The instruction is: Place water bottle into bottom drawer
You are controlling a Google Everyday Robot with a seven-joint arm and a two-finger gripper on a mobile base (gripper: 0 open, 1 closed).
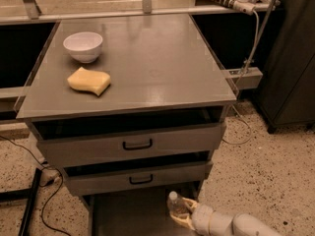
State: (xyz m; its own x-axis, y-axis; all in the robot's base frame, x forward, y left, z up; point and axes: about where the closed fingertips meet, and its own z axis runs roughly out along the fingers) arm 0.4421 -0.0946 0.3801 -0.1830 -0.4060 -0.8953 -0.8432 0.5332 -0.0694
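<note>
Claw is down at the bottom edge of the view, coming in from the right on my white arm, and it's closed around the lower half of the water bottle. White cap points up and the bottle leans a little to the left. It sits over the right side of the bottom drawer, which is pulled out, dark floor showing, just below the middle drawer. Can't tell if the bottle's base is touching the drawer floor or hanging just above it. Middle and top drawer both show black handles and each is slid out a bit. Up on the grey bench there's a white bowl at the back left, with a yellow sponge just in front of it, not touching.
</note>
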